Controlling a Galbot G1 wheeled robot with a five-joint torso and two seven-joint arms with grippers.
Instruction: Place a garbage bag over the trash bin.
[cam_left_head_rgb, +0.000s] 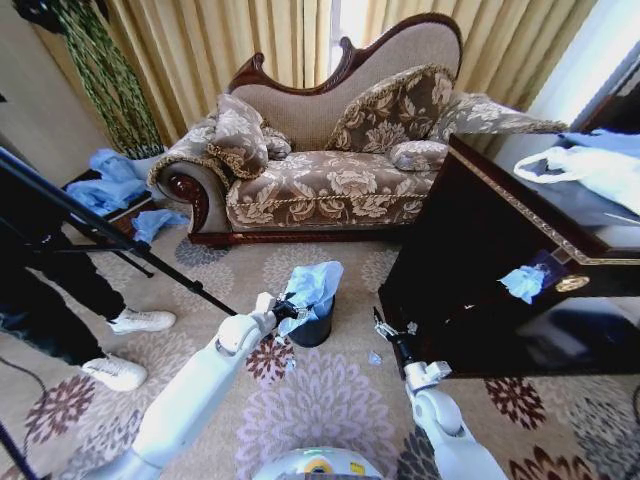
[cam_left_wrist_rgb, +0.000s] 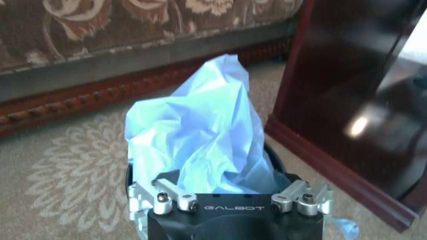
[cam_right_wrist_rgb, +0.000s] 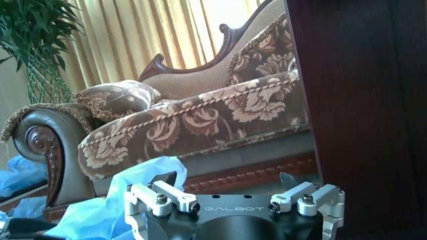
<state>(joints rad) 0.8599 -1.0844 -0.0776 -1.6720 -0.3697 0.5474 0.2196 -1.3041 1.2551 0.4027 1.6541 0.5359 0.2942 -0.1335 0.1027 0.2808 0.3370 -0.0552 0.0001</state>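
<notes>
You are working the left gripper (cam_left_head_rgb: 281, 309) at the trash bin (cam_left_head_rgb: 312, 329), its fingers open at the light-blue garbage bag (cam_left_head_rgb: 311, 285) bunched in the bin's mouth, ready for spreading. Your right gripper (cam_left_head_rgb: 381, 326) is waiting beside the bin; its fingers are parted.

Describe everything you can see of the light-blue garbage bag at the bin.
The garbage bag is thin, crinkly, translucent light-blue plastic. It sits bunched in the mouth of the black trash bin on the patterned carpet, rising in a crumpled peak above the rim rather than spread over it. The left gripper is at its lower edge on the bin's left side; its fingers are open. Some plastic hangs outside the rim.
</notes>
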